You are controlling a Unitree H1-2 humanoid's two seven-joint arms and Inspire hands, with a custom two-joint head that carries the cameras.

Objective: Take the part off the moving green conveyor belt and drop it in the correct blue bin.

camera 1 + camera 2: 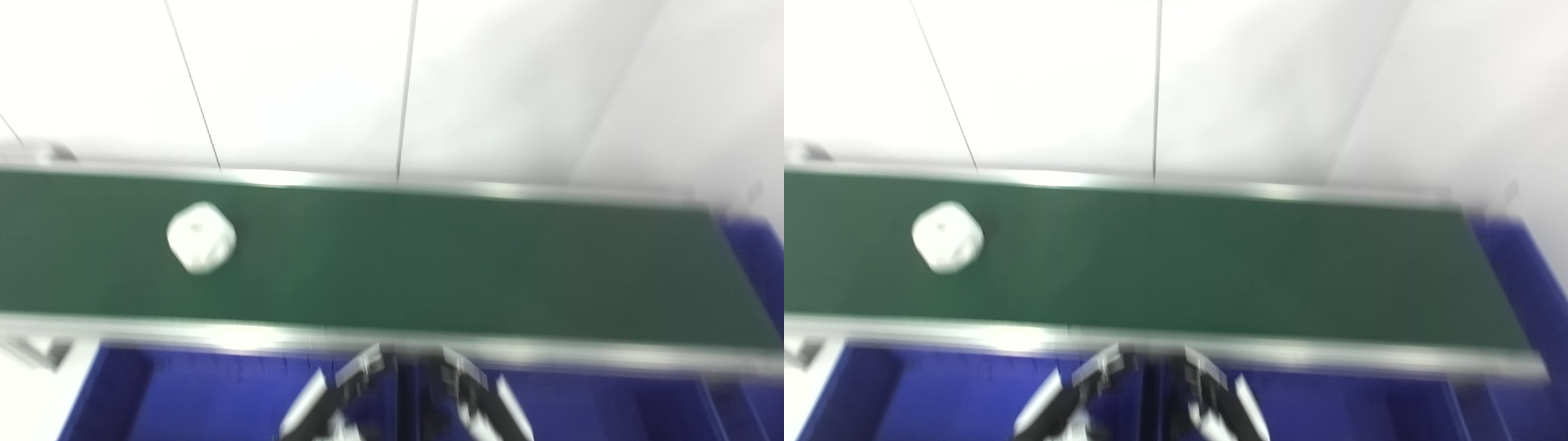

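A white blocky part (201,237) lies on the green conveyor belt (429,269), towards its left end; it also shows in the right eye view (947,245). My left hand (334,395) and right hand (474,392) sit low at the bottom centre, below the belt's near rail and over the blue bins. Both hold nothing, and their fingers look extended and apart. Both are far from the part. The whole picture is motion-blurred.
A blue bin (184,392) lies below the belt on the left and another (612,410) on the right, split by a divider between my hands. More blue bin (759,257) shows past the belt's right end. A white wall stands behind.
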